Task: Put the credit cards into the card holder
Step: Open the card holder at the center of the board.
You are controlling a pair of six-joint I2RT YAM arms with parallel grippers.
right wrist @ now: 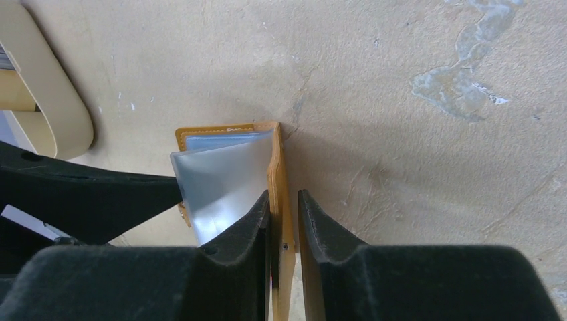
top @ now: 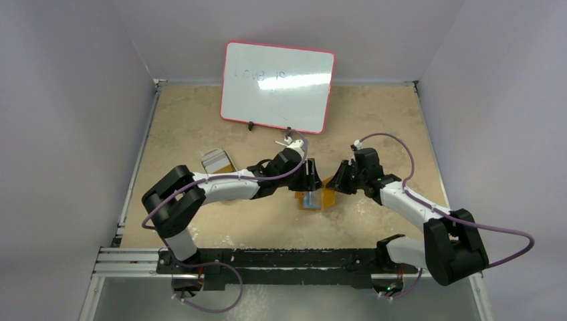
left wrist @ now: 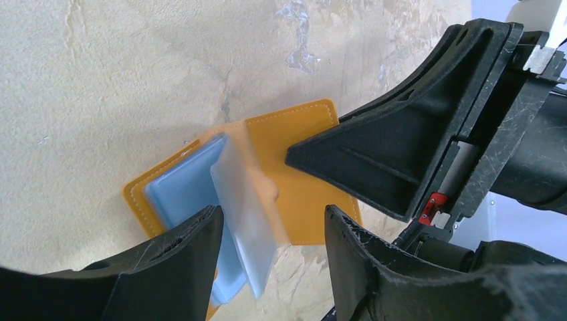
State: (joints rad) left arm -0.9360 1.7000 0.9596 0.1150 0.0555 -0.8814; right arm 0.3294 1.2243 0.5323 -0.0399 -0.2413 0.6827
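Pale lilac walls are boxing in the mottled tan tabletop (top: 200, 120) I'm working over, and a pink-framed whiteboard (top: 277, 87) is leaning at the back. Faint handwriting is showing on it; I'm making out something like "Love is" and nothing past that.

Both arms are reaching inward with elbows bent out to the sides, wrists nearly meeting over the middle of the table. Right there the small orange-tan, stitched, leather-like card holder (left wrist: 301, 154) is lying open, its clear bluish plastic sleeves (left wrist: 244, 200) fanning up from the spine.

I'm seeing the right gripper (right wrist: 285, 195) reaching in from the right, jaws narrow and pinching the edge of one orange cover between the fingers. The left gripper (left wrist: 273, 214) is hovering over the sleeves with jaws standing well apart, one finger on either side of the fanned plastic, gripping nothing. Whether a finger is brushing the plastic, I can't tell.

Off to the left, beside the left forearm, a rectangular tan box with rounded corners is sitting with something flat and grey in it, too small for me to name.
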